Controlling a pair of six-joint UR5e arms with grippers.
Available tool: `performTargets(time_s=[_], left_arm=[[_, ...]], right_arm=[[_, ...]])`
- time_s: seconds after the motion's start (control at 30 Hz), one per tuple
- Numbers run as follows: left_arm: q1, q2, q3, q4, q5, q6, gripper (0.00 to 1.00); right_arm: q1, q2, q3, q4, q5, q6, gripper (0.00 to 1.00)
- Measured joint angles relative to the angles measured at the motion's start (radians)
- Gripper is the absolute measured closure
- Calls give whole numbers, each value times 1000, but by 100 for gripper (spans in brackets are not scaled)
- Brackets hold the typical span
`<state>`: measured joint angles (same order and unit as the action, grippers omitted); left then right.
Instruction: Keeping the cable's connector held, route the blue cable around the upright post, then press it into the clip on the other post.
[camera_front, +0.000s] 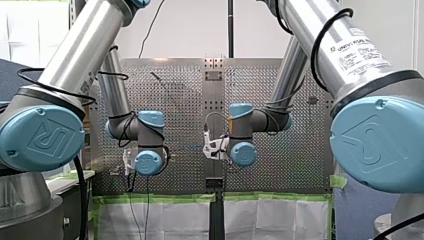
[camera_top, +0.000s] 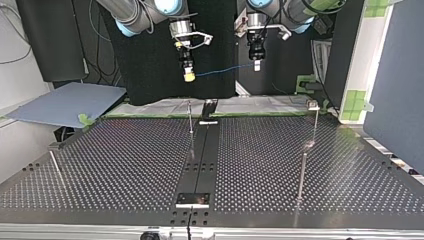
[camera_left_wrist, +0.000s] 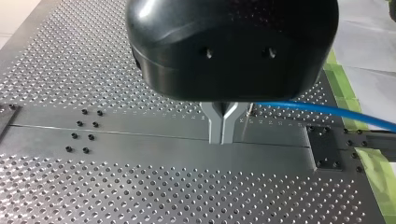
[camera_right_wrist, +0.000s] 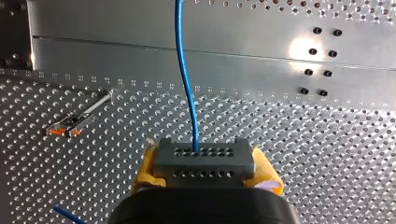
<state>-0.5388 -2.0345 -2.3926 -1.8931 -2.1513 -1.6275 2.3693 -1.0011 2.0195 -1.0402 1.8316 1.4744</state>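
The blue cable runs level between 2 claws: right claw grips its connector, left claw pinches the cable (the post stands below the right one).

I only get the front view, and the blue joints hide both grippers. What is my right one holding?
Observer: Your right gripper, with yellow pads, is clamped on a grey perforated connector block; a thin blue cable comes out of it.
Operator: And my left one?
Observer: Your left gripper has its metal fingers shut on that cable, further along.
Operator: Is it round a post yet?
Observer: No. It hangs in the air between the grippers, touching none of the thin upright metal posts.
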Motion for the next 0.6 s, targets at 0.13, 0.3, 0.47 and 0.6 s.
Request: performTargets(time_s=[0.13,0.3,0.47,0.6], left_arm=[[0,0,0,0,0,0,100],[0,0,0,0,0,0,100],[0,0,0,0,0,0,100],[0,0,0,0,0,0,100]], right_arm=[[-1,1,-1,1,1,-1,100],[-4,29,-29,29,26,-29,100],[-5,72,-72,72,35,-64,100],[-5,111,-111,111,37,-72,100]])
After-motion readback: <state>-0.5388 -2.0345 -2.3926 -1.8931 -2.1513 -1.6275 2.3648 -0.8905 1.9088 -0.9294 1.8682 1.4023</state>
